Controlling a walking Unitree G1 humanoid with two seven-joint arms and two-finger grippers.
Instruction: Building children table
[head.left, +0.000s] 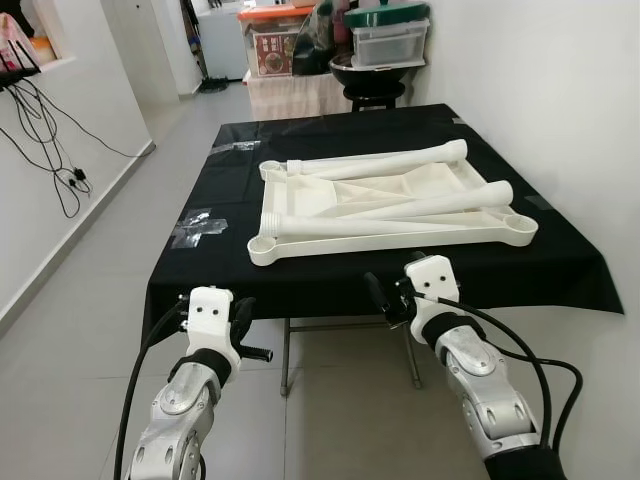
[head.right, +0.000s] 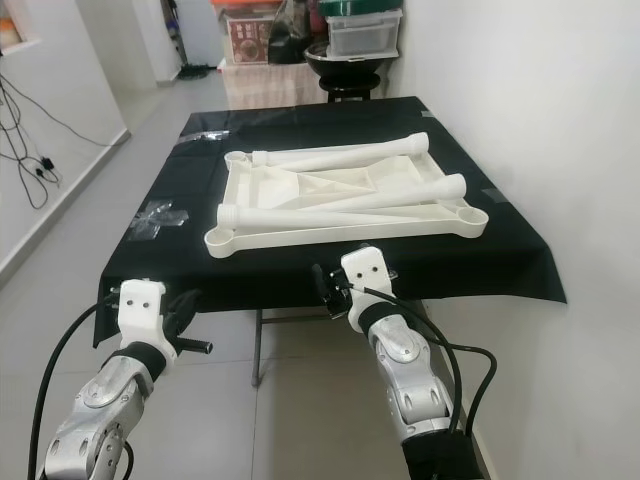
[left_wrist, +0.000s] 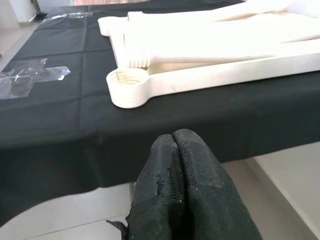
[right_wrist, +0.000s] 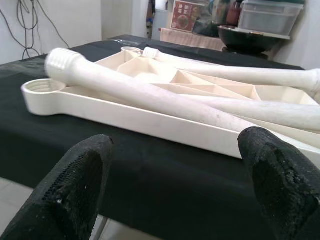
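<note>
The white tabletop (head.left: 400, 215) lies upside down on the black cloth (head.left: 330, 140) of the work table, near that table's front edge, and everything else I place against it. I count three loose white legs (head.left: 395, 163) lying across it: one along its far side, one slanting over the middle, one along its near side with a threaded end beside the near-left corner socket (left_wrist: 127, 86). I can make out round sockets at three of its corners.

My right gripper (right_wrist: 175, 175) hangs just short of the tabletop's near rim, its two black fingers (right_wrist: 75, 190) spread wide apart and holding nothing. My left gripper (left_wrist: 181, 150) hangs at about the same height, in front of the work table's near edge, fingers pressed together on nothing.

Left of the tabletop, two patches of clear tape (head.left: 197, 226) stick to the cloth. Beyond its far side stand stacked storage boxes (head.left: 388, 40) and a dark stool (head.left: 372, 92).
</note>
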